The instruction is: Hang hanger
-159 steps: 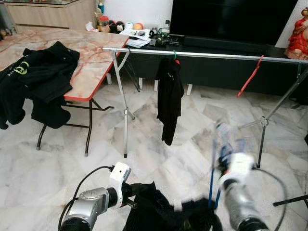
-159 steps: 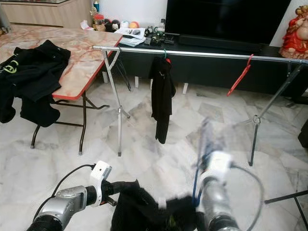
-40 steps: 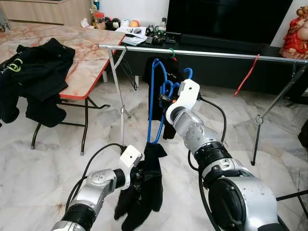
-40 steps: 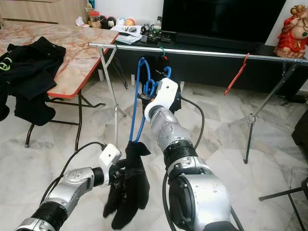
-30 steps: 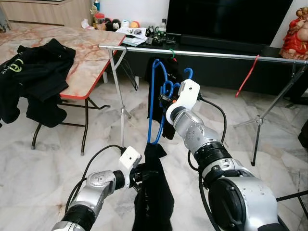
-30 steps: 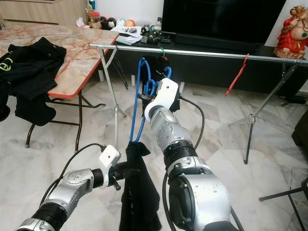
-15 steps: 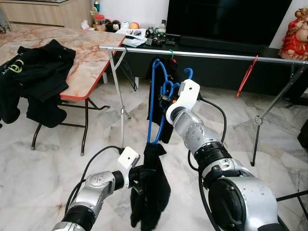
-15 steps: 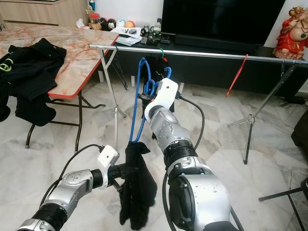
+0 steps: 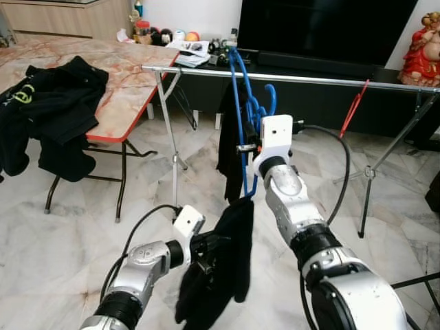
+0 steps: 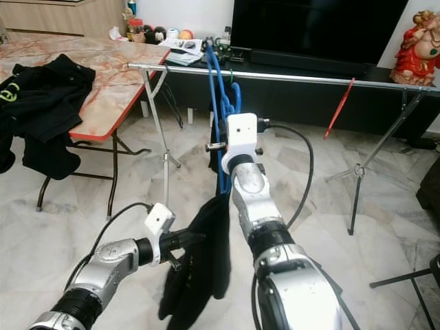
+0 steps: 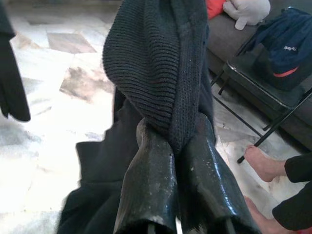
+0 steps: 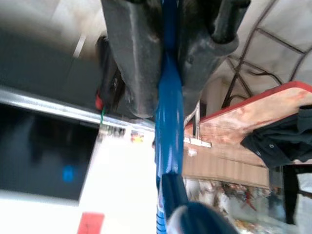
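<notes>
My right gripper (image 9: 247, 146) is shut on a blue hanger (image 9: 242, 103), held upright in front of the silver rail (image 9: 323, 80). The hanger's top (image 10: 210, 48) reaches the height of the rail. In the right wrist view its black fingers (image 12: 131, 63) clamp the blue hanger (image 12: 168, 112). A black knitted garment (image 9: 223, 268) hangs from the hanger's lower end. My left gripper (image 9: 210, 244) is shut on that cloth lower down, and its fingers (image 11: 151, 185) pinch a fold of the garment (image 11: 156, 63).
Another black garment (image 9: 225, 130) and a red hanger (image 9: 352, 108) hang on the rail. The rack's legs (image 9: 172, 158) stand on the marble floor. A folding table (image 9: 130, 75) with black clothes (image 9: 48, 103) is at left. A person's bare foot (image 11: 265, 163) is near a chair.
My right gripper has lifted the blue hanger up, bringing its top level with the rail. The black garment rose with it, and my left gripper followed.
</notes>
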`<state>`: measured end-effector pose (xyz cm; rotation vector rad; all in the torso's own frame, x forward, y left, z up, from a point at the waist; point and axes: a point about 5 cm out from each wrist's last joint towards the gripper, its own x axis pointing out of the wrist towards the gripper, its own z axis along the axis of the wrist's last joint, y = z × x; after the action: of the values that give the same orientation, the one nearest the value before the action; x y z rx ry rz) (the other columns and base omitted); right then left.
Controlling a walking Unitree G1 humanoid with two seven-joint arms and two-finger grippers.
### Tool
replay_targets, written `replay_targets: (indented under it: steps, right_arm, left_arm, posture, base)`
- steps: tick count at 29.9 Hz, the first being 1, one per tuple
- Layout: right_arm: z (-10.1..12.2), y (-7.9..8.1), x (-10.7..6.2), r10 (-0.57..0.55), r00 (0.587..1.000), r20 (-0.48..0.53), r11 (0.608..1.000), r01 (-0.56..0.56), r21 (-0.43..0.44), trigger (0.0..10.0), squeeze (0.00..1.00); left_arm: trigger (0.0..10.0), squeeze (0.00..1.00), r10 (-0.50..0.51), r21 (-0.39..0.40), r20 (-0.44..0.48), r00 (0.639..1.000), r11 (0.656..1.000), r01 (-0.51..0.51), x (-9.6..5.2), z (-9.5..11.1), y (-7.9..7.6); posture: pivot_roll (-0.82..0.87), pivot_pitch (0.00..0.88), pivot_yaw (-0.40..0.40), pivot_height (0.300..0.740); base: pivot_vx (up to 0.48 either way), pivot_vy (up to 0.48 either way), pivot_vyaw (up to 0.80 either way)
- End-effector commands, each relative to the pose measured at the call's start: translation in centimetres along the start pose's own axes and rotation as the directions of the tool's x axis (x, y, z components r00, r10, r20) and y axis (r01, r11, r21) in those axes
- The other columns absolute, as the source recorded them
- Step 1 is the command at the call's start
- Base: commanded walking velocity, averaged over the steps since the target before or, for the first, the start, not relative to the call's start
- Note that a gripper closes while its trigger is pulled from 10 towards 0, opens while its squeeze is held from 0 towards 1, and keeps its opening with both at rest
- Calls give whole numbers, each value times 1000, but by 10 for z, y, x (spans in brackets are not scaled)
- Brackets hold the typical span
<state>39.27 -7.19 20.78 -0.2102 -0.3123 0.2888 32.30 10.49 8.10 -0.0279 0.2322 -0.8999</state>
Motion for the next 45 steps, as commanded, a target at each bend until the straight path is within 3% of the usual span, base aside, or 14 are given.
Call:
replay_targets:
  steps: [1,14,21,23,25,26,27,30,31,34,36,38,42,45]
  right_arm:
    - [17,-11,-1,-1,990,142,993,17,-113,10000,0]
    - [-5,-6,-43,67,950,305,940,43,-339,10000,0]
    - [-35,-7,-59,92,976,199,895,7,-447,10000,0]
    - [-51,-13,-66,51,992,112,893,5,-451,10000,0]
    - [-89,-19,-88,-10,995,-102,900,-35,-435,10000,0]
    - [-89,-19,-88,-10,995,-102,900,-35,-435,10000,0]
    - [-118,-24,-108,-64,955,-290,915,-59,-398,10000,0]
    - [-146,-25,-131,-94,854,-512,946,-84,-313,10000,0]
    - [-146,-25,-131,-94,854,-512,946,-84,-313,10000,0]
    - [-174,-19,-164,-75,678,-731,996,23,-81,10000,0]
    - [-187,-19,-187,-108,583,-806,991,125,-42,10000,0]
    - [-192,-19,-197,-121,538,-834,986,166,-36,10000,0]
    - [-194,-21,-201,-143,515,-845,978,205,-40,10000,0]
    - [-202,-34,-228,-282,336,-898,814,579,-39,10000,0]
  left_arm:
    - [0,0,-2,-23,-27,1000,1000,1,-4,-6,2]
    - [0,0,-28,-41,-34,999,999,27,-5,-6,0]
    - [0,0,-35,-55,-25,999,998,34,-5,-6,0]
    - [0,0,-35,-57,-25,999,998,33,-6,-6,0]
    - [0,0,-33,-59,-29,999,998,31,-7,-7,1]
    - [0,0,-33,-59,-29,999,998,31,-7,-7,1]
    - [0,0,-28,-60,-29,999,998,26,-8,-7,2]
    - [0,0,-21,-73,-16,1000,997,20,-9,-7,3]
    - [0,0,-21,-73,-16,1000,997,20,-9,-7,3]
    - [0,0,-26,-78,-19,999,997,25,-10,-8,3]
    - [0,0,-47,-82,-39,998,996,44,-12,-10,3]
    - [0,0,-48,-79,-52,998,996,44,-14,-12,3]
    - [0,0,-39,-74,-61,997,997,34,-16,-13,4]
    - [0,0,-38,-75,-103,994,997,30,-25,-22,7]
  posture:
    - [78,28,-79,740]
    - [85,30,-75,740]
    - [83,30,-76,740]
    - [86,30,-76,740]
    - [86,33,-72,740]
    - [86,33,-72,740]
    - [85,34,-70,740]
    - [81,34,-68,740]
    - [81,34,-68,740]
    - [86,34,-67,740]
    - [95,37,-65,740]
    - [95,38,-65,740]
    - [93,38,-63,740]
    - [90,40,-61,740]
  base:
    - [0,0,0]
    - [0,0,0]
    - [0,0,0]
    - [0,0,0]
    - [0,0,0]
    - [0,0,0]
    - [0,0,0]
    - [0,0,0]
    - [0,0,0]
    - [0,0,0]
    - [0,0,0]
    - [0,0,0]
    - [0,0,0]
    - [0,0,0]
